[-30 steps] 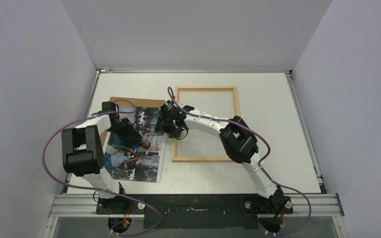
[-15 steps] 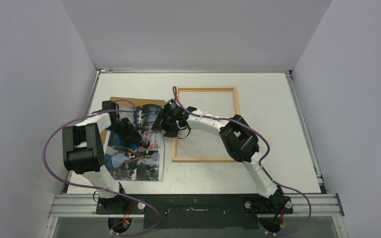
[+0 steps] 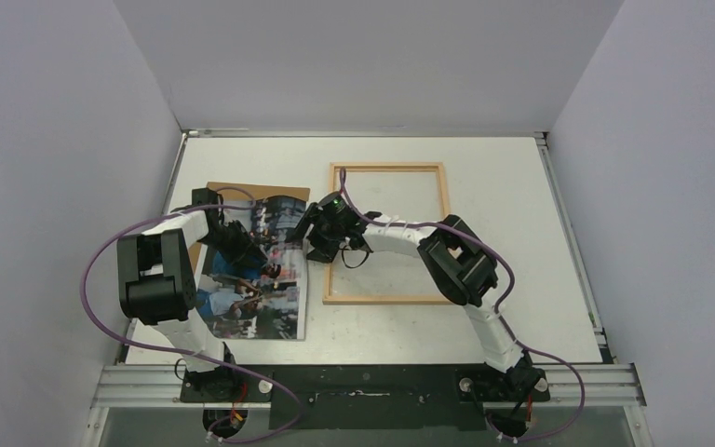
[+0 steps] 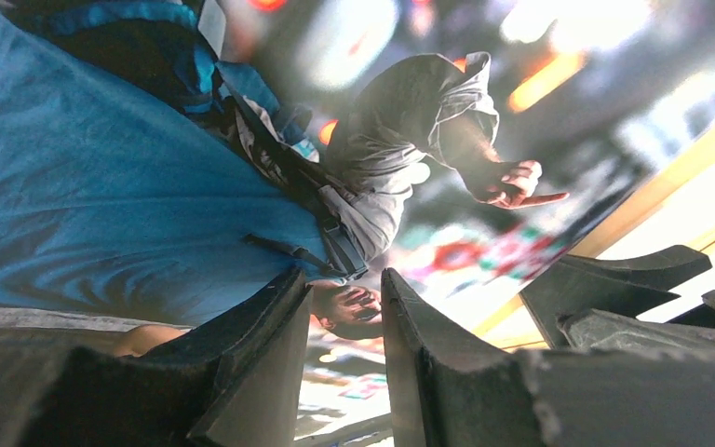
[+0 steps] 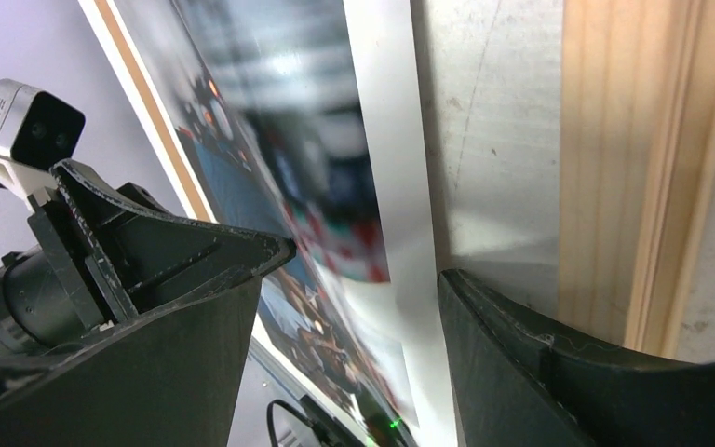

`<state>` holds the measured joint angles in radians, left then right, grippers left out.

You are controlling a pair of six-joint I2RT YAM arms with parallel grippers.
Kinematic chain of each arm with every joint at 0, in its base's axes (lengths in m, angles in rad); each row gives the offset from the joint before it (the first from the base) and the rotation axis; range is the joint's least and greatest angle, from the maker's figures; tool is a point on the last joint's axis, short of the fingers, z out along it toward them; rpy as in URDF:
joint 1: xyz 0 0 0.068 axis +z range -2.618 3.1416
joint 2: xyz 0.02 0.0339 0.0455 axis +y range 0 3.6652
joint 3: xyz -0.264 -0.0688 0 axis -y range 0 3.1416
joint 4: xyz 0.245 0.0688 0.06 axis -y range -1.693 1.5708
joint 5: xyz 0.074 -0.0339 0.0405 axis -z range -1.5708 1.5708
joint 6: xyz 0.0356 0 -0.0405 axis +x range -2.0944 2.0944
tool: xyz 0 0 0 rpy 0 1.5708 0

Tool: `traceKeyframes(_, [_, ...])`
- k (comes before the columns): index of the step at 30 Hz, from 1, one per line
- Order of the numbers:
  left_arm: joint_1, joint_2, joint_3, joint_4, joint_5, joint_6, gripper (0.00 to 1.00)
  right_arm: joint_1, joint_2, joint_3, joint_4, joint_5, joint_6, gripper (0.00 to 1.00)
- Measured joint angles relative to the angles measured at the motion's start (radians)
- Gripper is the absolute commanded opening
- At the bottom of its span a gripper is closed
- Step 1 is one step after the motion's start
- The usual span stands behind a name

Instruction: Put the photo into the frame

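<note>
Two robot arms bend inward over a white desk (image 3: pixel 503 233), both meeting at the photo (image 3: pixel 256 289), a glossy street-scene print lying face up on the left side. Its far end overlaps a brown backing board (image 3: pixel 242 190).

Just to the right of the print lies the frame (image 3: pixel 386 168), thin pale wood, flat on the desk. A strip of bare desk separates the two, and desk surface shows inside the frame's border.

Low over the middle of the print, the left gripper (image 4: pixel 343 279) has its jaws parted by a narrow gap. The blue and grey of the picture shows through that gap, and the jaws grasp nothing. Whether the tips touch the paper cannot be told.

At the print's right-hand edge, the right gripper (image 5: pixel 365 263) stands with its jaws spread wide, astride the white margin. One jaw is over the printed face and the other is on the desk side, between print and frame. It has hold of nothing.
</note>
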<state>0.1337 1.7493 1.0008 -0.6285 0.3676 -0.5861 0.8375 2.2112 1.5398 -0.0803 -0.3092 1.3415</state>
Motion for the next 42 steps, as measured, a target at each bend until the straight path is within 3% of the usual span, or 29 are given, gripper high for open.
traceKeyframes(12, [0.000,0.002,0.003,-0.004,0.000,0.000,0.33,0.002,-0.066,-0.091,0.132,-0.072,0.130,0.65])
traceKeyframes(14, [0.000,0.002,0.003,-0.004,0.000,0.000,0.33,0.002,-0.073,-0.096,0.143,-0.075,0.136,0.61])
traceKeyframes(21, [0.000,0.002,0.003,-0.004,0.000,0.000,0.33,0.002,-0.076,-0.092,0.126,-0.073,0.069,0.31])
traceKeyframes(33, [0.000,-0.007,0.003,-0.003,-0.001,0.000,0.33,0.000,-0.031,-0.010,0.117,-0.093,-0.075,0.15])
traceKeyframes(37, [0.000,-0.011,0.003,-0.003,-0.006,0.000,0.33,0.000,0.002,0.027,0.105,-0.093,-0.103,0.01])
traceKeyframes(42, [0.000,-0.026,0.003,-0.003,-0.025,0.004,0.37,0.000,0.014,0.055,0.038,-0.080,-0.152,0.00])
